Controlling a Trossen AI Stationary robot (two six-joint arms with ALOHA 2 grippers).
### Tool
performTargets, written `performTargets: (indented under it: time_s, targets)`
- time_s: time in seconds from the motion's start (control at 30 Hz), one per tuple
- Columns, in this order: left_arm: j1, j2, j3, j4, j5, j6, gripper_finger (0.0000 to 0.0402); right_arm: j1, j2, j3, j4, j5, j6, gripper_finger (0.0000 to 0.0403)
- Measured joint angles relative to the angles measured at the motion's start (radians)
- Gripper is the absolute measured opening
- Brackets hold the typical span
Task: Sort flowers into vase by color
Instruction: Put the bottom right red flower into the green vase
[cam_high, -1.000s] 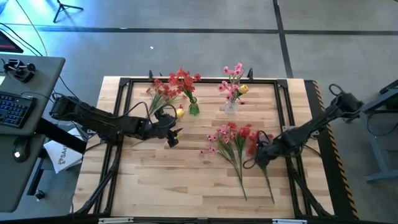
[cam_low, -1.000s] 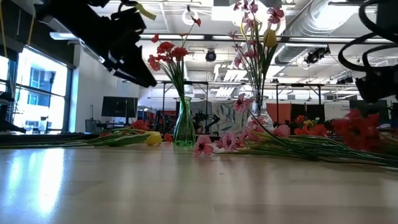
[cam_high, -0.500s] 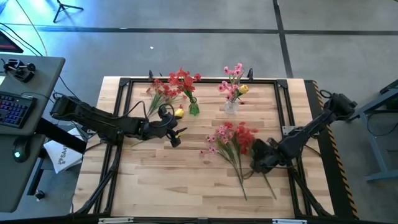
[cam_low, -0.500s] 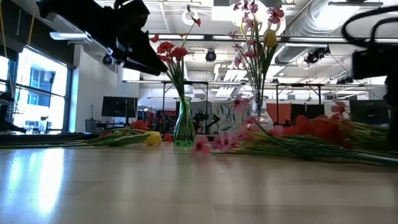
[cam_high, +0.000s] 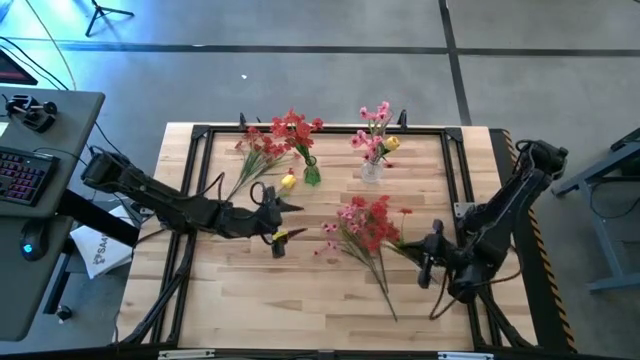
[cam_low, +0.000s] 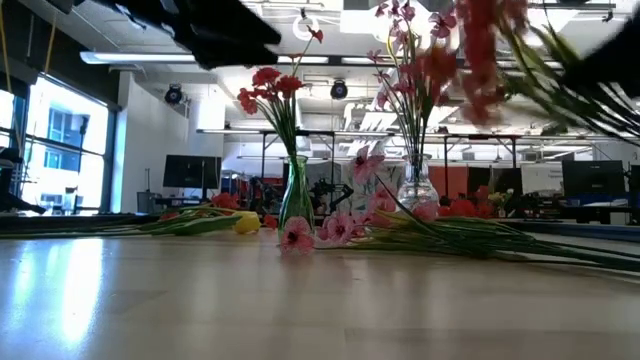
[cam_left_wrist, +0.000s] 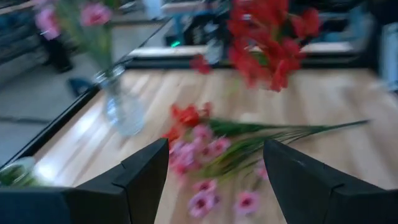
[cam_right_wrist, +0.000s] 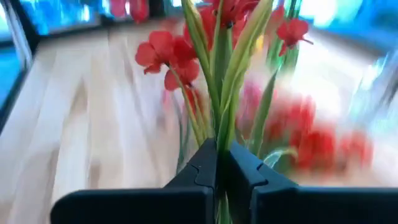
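Lower right of the high view: right tool (cam_high: 430, 258) has just gone from apart to clamped on a red flower spray (cam_right_wrist: 214, 74), lifting it clear of the desk (cam_high: 300, 290); a second ago it was still reaching into the loose pile (cam_high: 362, 222) at centre. Means the pick looks good, next up is carrying it to the green vase (cam_high: 312, 174) with the reds, upper centre. Left tool (cam_high: 275, 222) hovers left of centre, fingers apart, holding nothing.
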Motion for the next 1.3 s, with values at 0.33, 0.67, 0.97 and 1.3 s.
performTargets:
  time_s: [0.33,0.67,0.97,1.3]
  targets:
    - [0.032,0.156,0.0,0.326,0.261,0.144,0.0247,-0.144,0.002,0.0,0.784,-0.313,-1.035,0.0002]
    - [0.1,0.424,0.141,0.555,0.352,0.217,0.0247,-0.464,0.043,0.0,1.348,-0.947,-1.494,0.0001]
    - [0.133,0.469,0.336,0.37,0.461,0.259,0.0244,-0.607,0.176,0.0,1.53,-1.0,-1.474,0.0001]
    - [0.136,0.467,0.445,0.166,0.456,0.248,0.0151,-0.623,0.188,0.0,1.474,-0.897,-1.392,0.0001]
